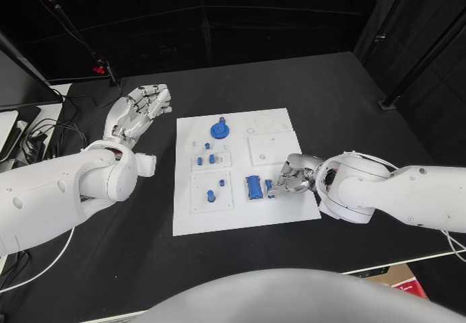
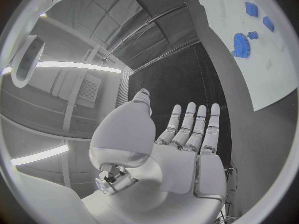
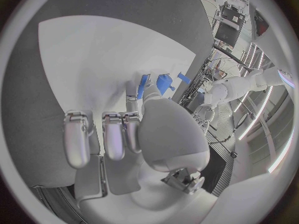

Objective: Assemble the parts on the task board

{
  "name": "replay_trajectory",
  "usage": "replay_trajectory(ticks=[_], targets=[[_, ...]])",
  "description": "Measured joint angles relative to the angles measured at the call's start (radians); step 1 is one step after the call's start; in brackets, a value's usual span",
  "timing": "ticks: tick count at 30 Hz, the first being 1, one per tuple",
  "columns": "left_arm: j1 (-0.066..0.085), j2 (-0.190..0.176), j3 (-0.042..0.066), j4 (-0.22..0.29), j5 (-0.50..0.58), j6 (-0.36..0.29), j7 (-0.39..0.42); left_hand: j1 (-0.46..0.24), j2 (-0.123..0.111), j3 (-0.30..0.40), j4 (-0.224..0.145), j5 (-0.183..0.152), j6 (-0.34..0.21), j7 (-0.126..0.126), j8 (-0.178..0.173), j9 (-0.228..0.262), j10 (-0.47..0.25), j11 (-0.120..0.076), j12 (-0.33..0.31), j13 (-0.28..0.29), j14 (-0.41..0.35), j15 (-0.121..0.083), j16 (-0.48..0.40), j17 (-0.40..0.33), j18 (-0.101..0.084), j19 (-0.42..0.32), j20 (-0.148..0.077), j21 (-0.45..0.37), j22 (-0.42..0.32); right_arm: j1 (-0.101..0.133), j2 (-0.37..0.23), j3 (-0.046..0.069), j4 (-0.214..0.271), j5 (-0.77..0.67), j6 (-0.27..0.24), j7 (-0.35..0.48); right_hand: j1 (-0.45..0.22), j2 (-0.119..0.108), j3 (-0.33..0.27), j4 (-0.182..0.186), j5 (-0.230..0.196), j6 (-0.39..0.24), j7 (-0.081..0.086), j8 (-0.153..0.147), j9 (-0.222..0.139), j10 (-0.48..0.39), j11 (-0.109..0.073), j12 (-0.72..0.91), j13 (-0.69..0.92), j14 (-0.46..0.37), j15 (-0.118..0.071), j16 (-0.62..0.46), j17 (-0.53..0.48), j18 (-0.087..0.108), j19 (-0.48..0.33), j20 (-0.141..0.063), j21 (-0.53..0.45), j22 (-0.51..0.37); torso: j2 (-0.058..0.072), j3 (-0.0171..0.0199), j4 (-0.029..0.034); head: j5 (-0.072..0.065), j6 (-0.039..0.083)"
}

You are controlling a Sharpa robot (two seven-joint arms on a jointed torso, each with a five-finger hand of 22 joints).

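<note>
Right hand (image 1: 294, 176), silver and jointed, sits low on the task board (image 1: 281, 205) at its right-middle area, fingers curled down beside a blue block-shaped part (image 1: 254, 186). In the right wrist view we see a fingertip (image 3: 144, 87) against the blue pieces (image 3: 165, 83), but we cannot tell whether anything is actually pinched or just touched.

Task board is a flat white matte rectangle in the middle of the worktop (image 1: 369, 94), with shallow square insets. We see a round toothed blue gear (image 1: 220, 129) with a knob near the board's far edge, small blue pegs (image 1: 211, 159) in a square inset below it, and another blue peg (image 1: 211, 196) standing in the near-left inset. The left wrist view shows the gear (image 2: 240, 45) and blocky blue bits (image 2: 251, 9) on the same white plate (image 2: 274, 69).

Left hand (image 1: 139, 111) hovers off the board's far-left corner, over the black worktop, fingers straight and spread, holding nothing; palm plates look smooth grey metal in the left wrist view (image 2: 187, 149).

Worktop is black, matte. White glossy arm shells on both sides. Dark cables (image 1: 44, 131) lie at the left edge.
</note>
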Motion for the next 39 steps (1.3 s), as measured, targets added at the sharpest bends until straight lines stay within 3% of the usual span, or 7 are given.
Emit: replay_trajectory(ticks=[14,17,23,26,30,38,39], targets=[[-0.019,0.002,0.000,0.002,0.002,0.000,0.000,-0.005,0.005,-0.033,0.000,0.000,0.053,0.002,0.032,-0.005,-0.007,0.014,0.022,-0.002,-0.007,0.007,0.016,-0.028,0.000,0.000,0.000,0.009,0.008,0.018,0.001,0.002,-0.124,0.249,-0.353,0.487,-0.025,0.070,-0.034,0.011,0.026,-0.080,0.012,0.022,0.022,-0.003,0.004,0.000,0.000,-0.001,0.001,0.000,0.000,0.000,0.000,0.000,-0.065,0.000,-0.006,0.0027,0.0016,0.035,0.000],[-0.026,0.006,0.000,0.003,0.003,0.000,0.000,-0.001,0.009,-0.047,0.000,0.000,0.085,0.006,0.032,-0.013,-0.009,0.013,0.025,-0.003,-0.009,0.009,0.023,-0.042,0.000,0.002,0.002,0.009,0.008,0.020,0.036,0.002,-0.183,0.403,-0.363,0.674,-0.013,0.084,-0.076,0.004,0.048,-0.159,0.039,0.033,0.023,-0.023,0.040,-0.076,0.001,-0.030,0.036,-0.113,0.000,0.077,-0.217,0.029,-0.382,0.000,-0.007,0.0043,0.0024,0.053,0.000],[-0.046,0.007,0.000,0.009,0.008,-0.004,0.000,-0.021,0.003,-0.069,0.001,-0.013,0.055,0.005,-0.006,-0.021,-0.045,-0.053,0.029,-0.004,-0.029,0.007,0.039,-0.070,0.000,0.004,0.004,0.015,0.000,0.022,0.145,0.002,-0.312,0.724,-0.336,1.025,-0.135,0.087,-0.159,0.002,0.080,-0.352,0.074,0.016,-0.002,-0.743,0.127,-0.923,-0.377,-0.682,0.134,-0.849,-0.432,0.139,-0.697,0.093,-0.984,-0.183,-0.010,0.0080,0.0023,0.086,0.000],[-0.054,0.005,0.000,0.017,0.010,-0.010,0.000,-0.043,-0.017,-0.069,0.002,-0.021,-0.011,0.000,-0.012,-0.019,-0.090,-0.039,0.029,-0.004,-0.042,-0.006,0.047,-0.079,0.000,0.004,0.004,0.015,-0.011,0.022,0.191,0.002,-0.356,0.841,-0.312,1.145,-0.259,-0.017,-0.098,0.010,0.117,-0.459,0.052,-0.008,-0.016,-0.888,0.186,-1.094,-0.514,-0.869,0.199,-1.015,-0.549,0.091,-0.876,0.128,-1.152,-0.279,-0.010,0.0096,0.0011,0.098,0.000],[-0.061,0.001,0.000,0.024,0.012,-0.018,0.000,-0.071,-0.068,-0.016,0.003,-0.021,-0.069,-0.004,0.039,-0.009,-0.134,-0.020,0.050,-0.001,-0.052,-0.021,0.059,-0.086,0.000,-0.011,-0.001,0.015,-0.039,0.022,0.235,0.002,-0.387,0.944,-0.273,1.229,-0.380,-0.137,-0.023,0.015,0.136,-0.634,0.009,-0.033,-0.029,-1.068,0.123,-1.228,-0.631,-1.099,0.166,-1.163,-0.658,0.061,-1.083,0.160,-1.338,-0.427,-0.010,0.0095,-0.0010,0.108,0.001],[-0.071,0.008,0.000,0.020,0.015,-0.028,0.000,-0.089,-0.087,0.012,0.004,-0.021,-0.075,-0.007,0.091,-0.006,-0.138,-0.016,0.082,-0.001,-0.064,-0.033,0.062,-0.088,0.000,-0.085,-0.001,-0.006,-0.123,0.021,0.255,0.001,-0.397,1.032,-0.211,1.287,-0.399,-0.122,-0.001,0.018,0.135,-0.752,-0.026,0.047,0.003,-1.131,0.073,-1.249,-0.708,-1.207,0.128,-1.179,-0.719,0.062,-1.261,0.150,-1.489,-0.758,-0.013,0.0087,0.0012,0.103,0.020],[-0.072,0.008,0.000,0.020,0.015,-0.028,-0.001,-0.160,-0.085,0.043,-0.027,-0.049,-0.097,-0.021,0.017,-0.034,-0.162,-0.040,0.005,-0.026,-0.075,-0.057,-0.022,-0.112,-0.023,-0.116,-0.030,-0.030,-0.187,0.020,0.255,0.001,-0.397,1.035,-0.208,1.288,-0.441,-0.119,0.011,-0.006,0.117,-0.784,-0.037,0.023,-0.018,-1.158,0.050,-1.273,-0.760,-1.229,0.107,-1.208,-0.770,0.043,-1.278,0.133,-1.512,-0.808,-0.013,0.0087,0.0018,0.102,0.022]])
